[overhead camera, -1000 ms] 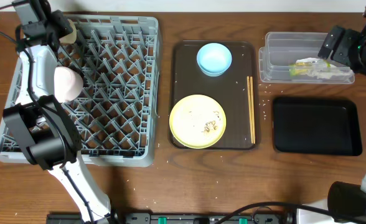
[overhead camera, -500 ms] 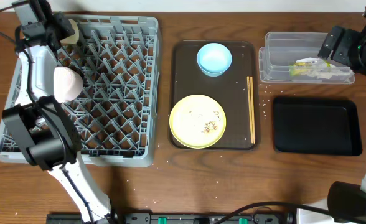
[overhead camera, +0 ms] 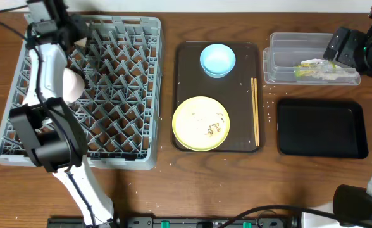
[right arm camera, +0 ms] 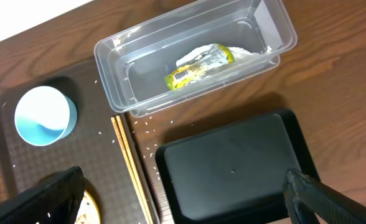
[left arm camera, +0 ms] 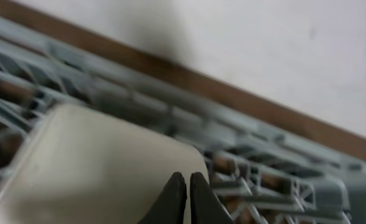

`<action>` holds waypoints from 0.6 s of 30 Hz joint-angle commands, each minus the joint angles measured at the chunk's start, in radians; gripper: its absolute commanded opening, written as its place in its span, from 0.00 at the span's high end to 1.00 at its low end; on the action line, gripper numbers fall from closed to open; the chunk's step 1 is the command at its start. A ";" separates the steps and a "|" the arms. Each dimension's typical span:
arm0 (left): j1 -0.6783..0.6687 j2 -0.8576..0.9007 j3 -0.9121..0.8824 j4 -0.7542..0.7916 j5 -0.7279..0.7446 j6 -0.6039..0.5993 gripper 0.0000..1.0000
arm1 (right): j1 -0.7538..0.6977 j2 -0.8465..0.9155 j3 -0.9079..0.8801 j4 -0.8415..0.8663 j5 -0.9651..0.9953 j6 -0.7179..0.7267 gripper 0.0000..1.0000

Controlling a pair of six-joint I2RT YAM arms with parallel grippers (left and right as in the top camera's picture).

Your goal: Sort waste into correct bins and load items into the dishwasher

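We see the grey dish rack (overhead camera: 123, 95) filling the left side of the table (overhead camera: 167, 190), with the left arm reaching over its far left corner. The left gripper (left arm camera: 187, 186) has its two dark fingers pressed together on the rim of a cream-white rounded thing that we take for the white cup (left arm camera: 96, 168), which is at that far left corner of the rack. A little nearer along the left side of the rack, a white bowl (overhead camera: 72, 85) lies among the pegs, partly behind the arm. In the middle of the table the dark brown serving tray (overhead camera: 186, 95) carries the light blue bowl (overhead camera: 217, 59) at its far end and the pale yellow plate (overhead camera: 200, 123) at its near end, with beige crumbs (overhead camera: 212, 128) on the plate's right half. The wooden chopsticks (overhead camera: 255, 111) lie along the tray's right edge. On the right, the clear tub (right arm camera: 108, 68) stands far and the black tray (overhead camera: 322, 130) just near of it, the two apart. Inside the tub we see the yellow-green snack wrapper (right arm camera: 198, 65) with the crumpled white paper (right arm camera: 248, 55) touching its right end. A few loose grains (overhead camera: 268, 104) dot the table between the serving tray and the bins. The right gripper (right arm camera: 183, 174) hangs above the bins with its fingers spread wide, holding nothing.
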 commanded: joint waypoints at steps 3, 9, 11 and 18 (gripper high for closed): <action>0.009 0.014 -0.026 -0.060 -0.071 0.000 0.93 | 0.001 0.002 0.001 -0.002 0.014 -0.031 0.01; -0.003 -0.004 -0.022 -0.074 -0.070 0.000 0.92 | 0.001 0.002 0.001 -0.001 0.014 -0.031 0.01; -0.008 -0.029 -0.013 -0.060 -0.070 0.000 0.92 | 0.001 0.002 0.001 -0.001 0.014 -0.031 0.01; -0.009 -0.155 0.003 0.062 -0.127 -0.001 0.92 | 0.002 0.002 0.001 -0.002 0.014 -0.031 0.01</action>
